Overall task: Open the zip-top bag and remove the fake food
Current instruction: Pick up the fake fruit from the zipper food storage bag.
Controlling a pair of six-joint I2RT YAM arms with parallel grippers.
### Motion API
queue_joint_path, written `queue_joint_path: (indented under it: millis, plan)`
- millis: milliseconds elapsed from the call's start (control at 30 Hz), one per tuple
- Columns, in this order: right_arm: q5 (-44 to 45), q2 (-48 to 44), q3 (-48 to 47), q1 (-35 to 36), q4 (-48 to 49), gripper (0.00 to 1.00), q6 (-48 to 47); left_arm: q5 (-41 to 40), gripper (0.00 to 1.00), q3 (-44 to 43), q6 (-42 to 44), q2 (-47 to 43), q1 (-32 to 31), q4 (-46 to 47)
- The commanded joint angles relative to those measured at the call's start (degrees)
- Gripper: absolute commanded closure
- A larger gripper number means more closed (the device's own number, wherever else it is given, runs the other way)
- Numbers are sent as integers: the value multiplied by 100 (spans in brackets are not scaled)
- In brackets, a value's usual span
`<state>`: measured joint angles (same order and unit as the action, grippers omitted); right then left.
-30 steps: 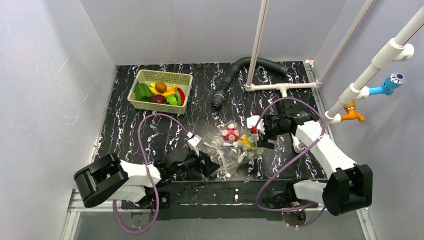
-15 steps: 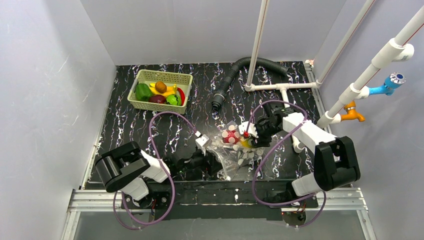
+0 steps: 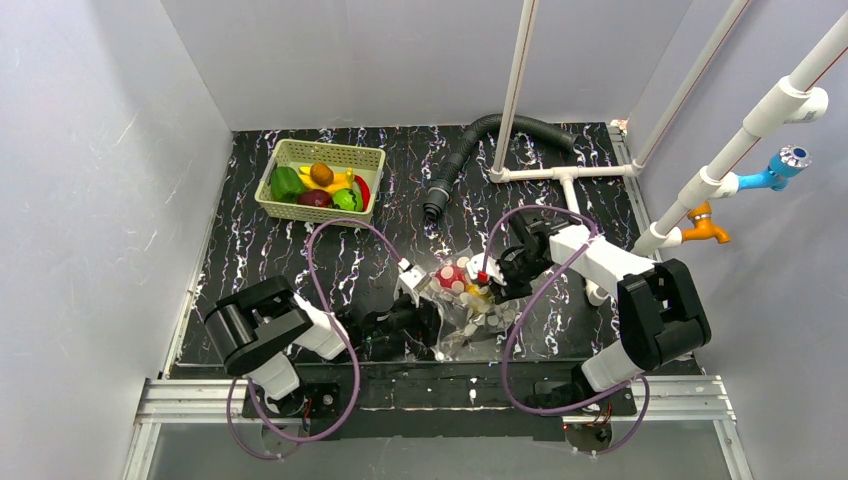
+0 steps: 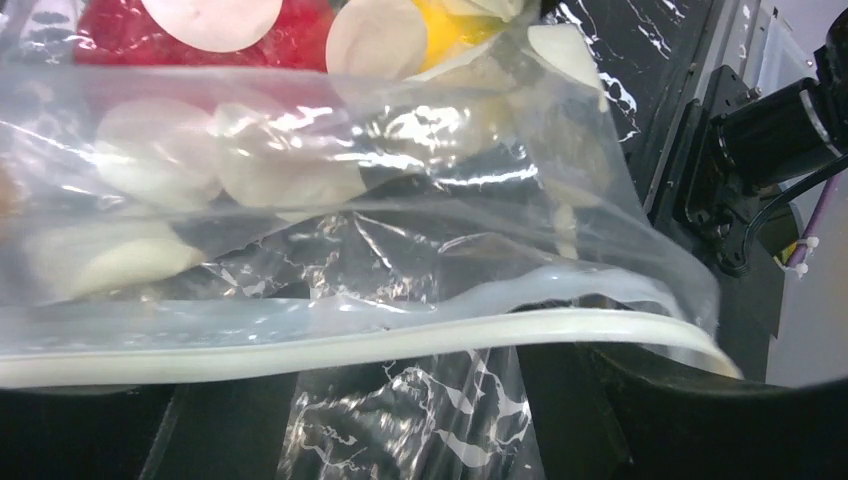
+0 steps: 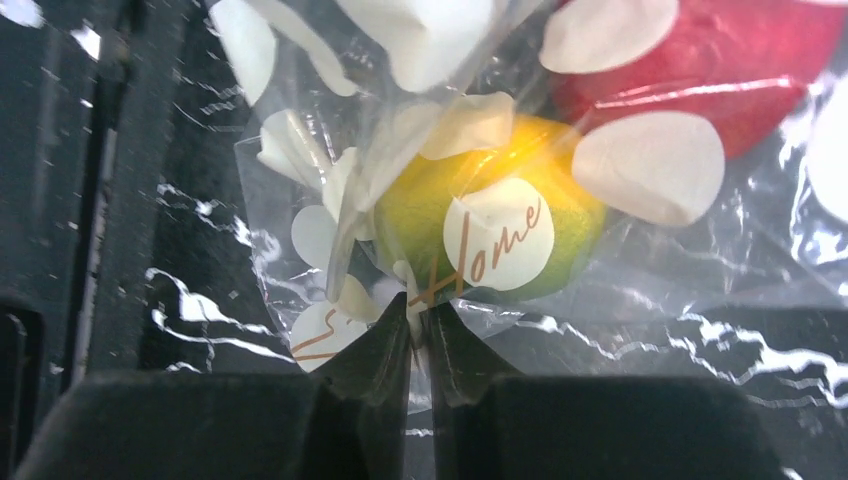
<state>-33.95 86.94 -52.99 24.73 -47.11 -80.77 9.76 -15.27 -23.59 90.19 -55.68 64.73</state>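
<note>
The zip-top bag (image 3: pixel 465 305), clear with white oval spots, lies crumpled on the black marbled table between both arms. Fake food shows through it: a red piece (image 3: pixel 451 277) and a yellow-green fruit (image 5: pixel 490 220) beside the red piece (image 5: pixel 700 60). My right gripper (image 5: pixel 420 312) is shut on a fold of the bag's film just in front of the yellow-green fruit; from above the right gripper (image 3: pixel 487 283) sits at the bag's right side. My left gripper (image 4: pixel 390 425) is open, and the bag's white zip strip (image 4: pixel 400 340) runs across in front of its wide-apart fingers.
A pale green lattice basket (image 3: pixel 300 150) at the back left holds several more plastic fruits and vegetables. A black corrugated hose (image 3: pixel 460 160) and white pipes (image 3: pixel 560 175) stand behind the bag. Taps stick out from the white pipe at the right.
My right gripper moved left onto the bag and closed on its film. The left arm pushed a little to the right along the bag's near edge, and the bag bunched up.
</note>
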Motion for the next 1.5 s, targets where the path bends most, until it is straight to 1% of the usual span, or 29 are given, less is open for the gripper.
queue_joint_path:
  millis: [0, 67, 167, 267, 333, 400, 467, 533, 600, 667, 700, 733, 767, 833, 1000, 1133, 1167, 1200, 1233, 1367, 1400, 1467]
  plan:
    - [-832, -183, -45, 285, -339, 87, 215, 144, 28, -207, 21, 160, -29, 382]
    - [-758, -173, -47, 453, -299, 91, 414, 202, 27, -253, -52, 213, -31, 428]
    - [-730, -151, -84, 562, -317, 92, 541, 216, 26, -275, -151, 265, -31, 530]
    - [-916, -197, -234, 613, -578, 96, 566, 222, 23, -241, -264, 241, -31, 713]
    - [-978, -260, -259, 690, -566, 97, 745, 270, 22, -284, -342, 227, -31, 726]
    - [-807, -223, -302, 780, -414, 98, 1129, 353, 20, -385, -360, 240, -31, 607]
    - [-460, -71, -410, 828, -200, 98, 1729, 404, 19, -429, -401, 310, -31, 625]
    - [-126, 76, -535, 823, -96, 96, 2168, 415, 19, -345, -503, 419, -31, 913]
    - [16, 126, -569, 823, 18, 89, 2479, 378, 19, -196, -623, 484, -31, 1316]
    - [-33, 95, -525, 822, 35, 84, 2505, 344, 19, -88, -747, 467, -31, 1627]
    - [-68, 76, -492, 828, 40, 82, 2516, 366, 19, -93, -785, 419, -31, 1633]
    - [-115, 56, -449, 838, 66, 82, 2548, 413, 20, -153, -790, 349, -31, 1484]
    - [-101, 56, -442, 886, 82, 82, 2578, 455, 20, -236, -753, 274, -32, 1066]
    - [-26, 122, -444, 992, 120, 83, 2667, 442, 19, -446, -655, 172, -38, 511]
    - [82, 433, -740, 1179, 135, 87, 3323, 351, 18, -468, -654, 306, -87, 415]
    - [-166, 612, -948, 1205, 51, 90, 3563, 227, 16, -502, -662, 395, -161, 300]
    - [-243, 624, -956, 1213, 39, 91, 3593, 202, 7, -541, -657, 402, -176, 247]
    - [-330, 628, -958, 1222, 30, 91, 3609, 162, 2, -584, -651, 405, -198, 156]
    - [-409, 637, -963, 1233, 15, 91, 3623, 113, 2, -636, -636, 407, -222, 56]
    - [-724, 642, -985, 1236, -33, 93, 3656, -326, 2, -710, -635, 308, -280, -375]
    - [-808, 646, -992, 1236, -54, 93, 3650, -432, 4, -702, -665, 289, -284, -433]
    - [-1017, 688, -1021, 1236, -139, 95, 3613, -571, 13, -684, -716, 265, -285, -468]
